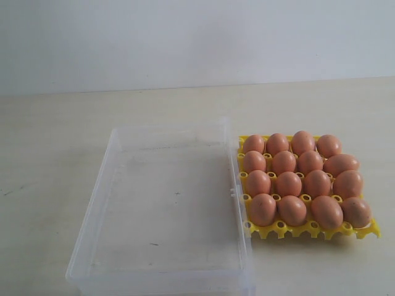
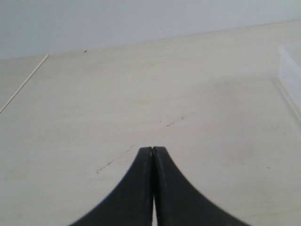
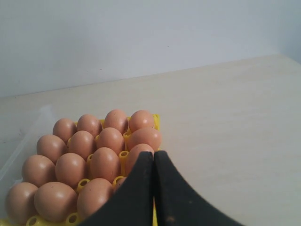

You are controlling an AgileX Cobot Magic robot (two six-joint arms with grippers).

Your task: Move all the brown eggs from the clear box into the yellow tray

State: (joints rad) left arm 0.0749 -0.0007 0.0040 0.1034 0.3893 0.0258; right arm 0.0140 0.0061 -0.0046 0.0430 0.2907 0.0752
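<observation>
Several brown eggs fill the yellow tray on the right of the exterior view. To its left lies the clear box, with no egg inside it. Neither arm shows in the exterior view. In the right wrist view my right gripper is shut with nothing in it, beside the near corner of the yellow tray and its brown eggs. In the left wrist view my left gripper is shut on nothing above bare table. A corner of the clear box shows there.
The pale wooden table spreads round the box and tray, and a plain light wall rises behind it. A table edge or seam runs across the left wrist view.
</observation>
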